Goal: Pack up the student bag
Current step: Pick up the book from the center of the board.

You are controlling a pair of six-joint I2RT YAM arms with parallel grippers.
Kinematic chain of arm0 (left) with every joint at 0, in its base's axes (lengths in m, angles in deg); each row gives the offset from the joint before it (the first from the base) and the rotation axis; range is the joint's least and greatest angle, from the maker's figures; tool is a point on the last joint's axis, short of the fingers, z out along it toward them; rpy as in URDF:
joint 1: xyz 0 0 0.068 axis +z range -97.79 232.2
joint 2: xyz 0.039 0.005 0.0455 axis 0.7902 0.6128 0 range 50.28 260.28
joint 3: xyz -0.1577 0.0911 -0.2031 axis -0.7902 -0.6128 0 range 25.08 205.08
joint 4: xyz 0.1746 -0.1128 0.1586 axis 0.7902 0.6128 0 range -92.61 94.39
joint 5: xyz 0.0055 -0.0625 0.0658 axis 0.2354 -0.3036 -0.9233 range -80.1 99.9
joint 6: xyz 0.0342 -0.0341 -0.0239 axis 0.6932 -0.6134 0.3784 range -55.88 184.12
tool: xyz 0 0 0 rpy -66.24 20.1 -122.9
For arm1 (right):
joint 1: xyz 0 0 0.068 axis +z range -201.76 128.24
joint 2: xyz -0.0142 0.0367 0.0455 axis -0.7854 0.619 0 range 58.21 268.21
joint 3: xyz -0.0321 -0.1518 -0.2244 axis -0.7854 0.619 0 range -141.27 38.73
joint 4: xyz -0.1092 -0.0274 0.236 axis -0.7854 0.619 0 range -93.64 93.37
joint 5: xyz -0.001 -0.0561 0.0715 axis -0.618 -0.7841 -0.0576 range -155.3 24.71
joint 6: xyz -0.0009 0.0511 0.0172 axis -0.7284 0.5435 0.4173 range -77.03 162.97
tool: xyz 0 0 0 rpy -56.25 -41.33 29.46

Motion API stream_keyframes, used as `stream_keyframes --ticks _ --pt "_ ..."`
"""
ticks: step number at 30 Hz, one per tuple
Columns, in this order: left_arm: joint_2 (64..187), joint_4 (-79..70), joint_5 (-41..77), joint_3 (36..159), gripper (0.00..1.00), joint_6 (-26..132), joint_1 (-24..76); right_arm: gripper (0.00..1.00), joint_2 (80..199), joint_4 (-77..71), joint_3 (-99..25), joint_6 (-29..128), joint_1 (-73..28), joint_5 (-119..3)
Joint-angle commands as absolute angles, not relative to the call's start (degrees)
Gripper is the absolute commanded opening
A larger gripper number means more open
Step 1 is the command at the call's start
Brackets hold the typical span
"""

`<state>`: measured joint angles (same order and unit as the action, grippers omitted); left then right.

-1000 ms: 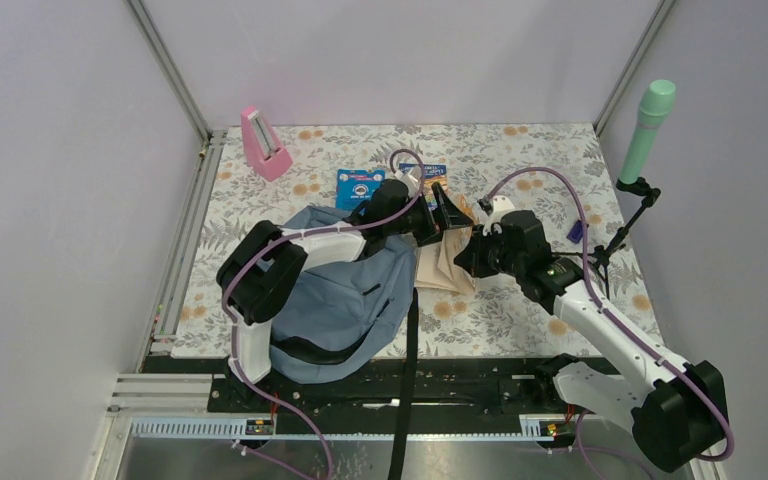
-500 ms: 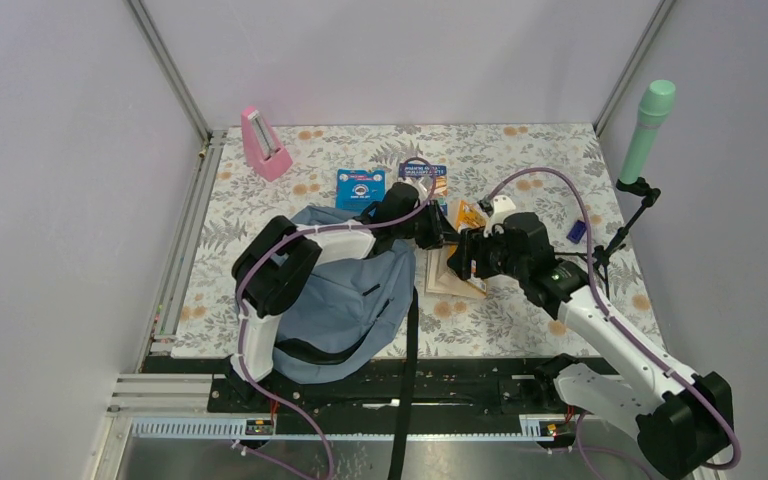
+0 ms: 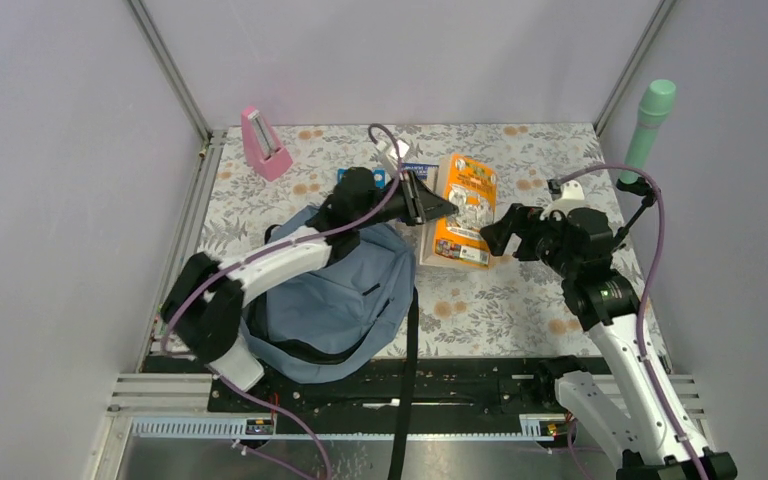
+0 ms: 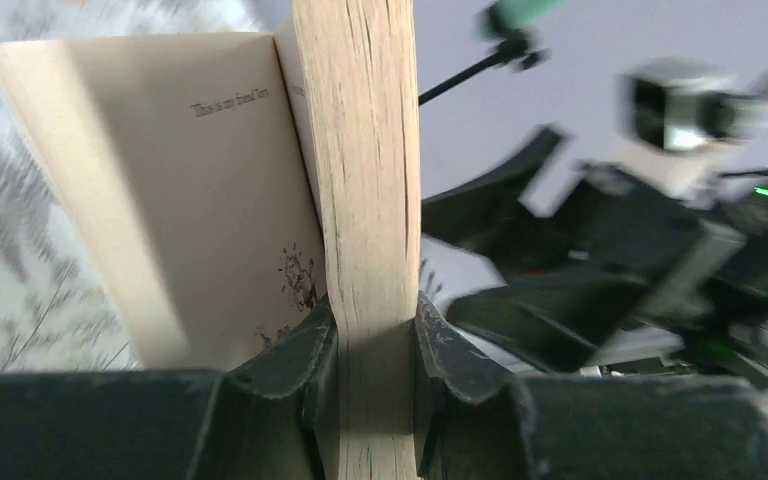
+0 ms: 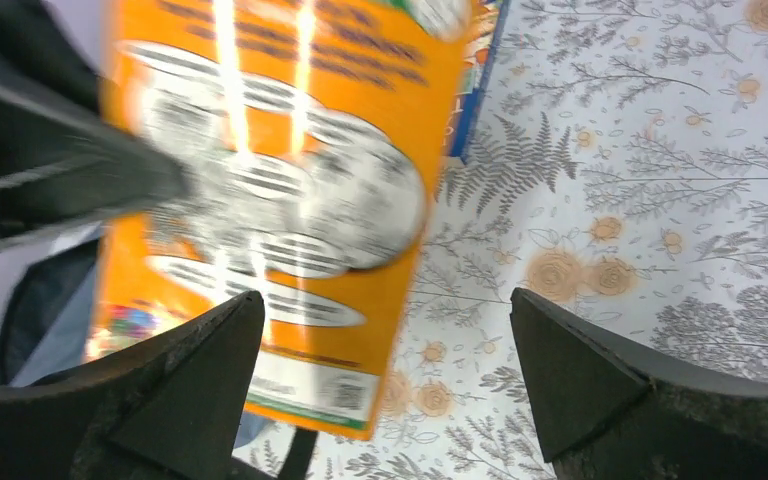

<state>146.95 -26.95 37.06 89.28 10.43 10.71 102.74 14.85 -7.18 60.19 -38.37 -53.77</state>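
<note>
The student bag [image 3: 330, 300], a grey-blue backpack, lies at the near left of the table, and a sliver of it [image 5: 45, 300] shows in the right wrist view. My left gripper [image 3: 440, 207] is shut on an orange-covered book [image 3: 467, 205], held above the table just right of the bag. In the left wrist view both fingers press the book's page block [image 4: 365, 200], my left gripper [image 4: 370, 335] clamping it while one page hangs open. My right gripper [image 3: 495, 230] stands open just right of the book. In its own view my right gripper [image 5: 385, 330] holds nothing, with the orange cover [image 5: 280, 180] ahead.
A pink metronome [image 3: 263, 143] stands at the back left. A blue booklet [image 3: 345, 177] and another book [image 3: 422, 168] lie behind the left arm. A green microphone on a stand [image 3: 648, 120] rises at the right edge. The bag's black strap [image 3: 407, 370] hangs over the front edge.
The left gripper has shut on the book and lifted it, orange cover now facing up. The right gripper has opened, let go of the book and drawn back to the right.
</note>
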Motion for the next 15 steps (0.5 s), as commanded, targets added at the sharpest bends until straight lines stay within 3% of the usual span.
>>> stream_keyframes --ticks 1,9,15 --pt "134.9 -40.3 40.8 87.1 0.0 13.1 12.1 1.0 100.0 9.6 -6.9 67.4 -41.2 -43.8" --pt "121.1 -38.8 40.9 80.8 0.0 19.9 12.7 1.0 94.1 -10.5 -2.2 79.9 -41.5 -30.9" --pt "115.8 -40.7 42.7 79.0 0.0 20.5 12.7 1.0 97.6 -21.2 -3.6 86.0 -41.5 -19.9"
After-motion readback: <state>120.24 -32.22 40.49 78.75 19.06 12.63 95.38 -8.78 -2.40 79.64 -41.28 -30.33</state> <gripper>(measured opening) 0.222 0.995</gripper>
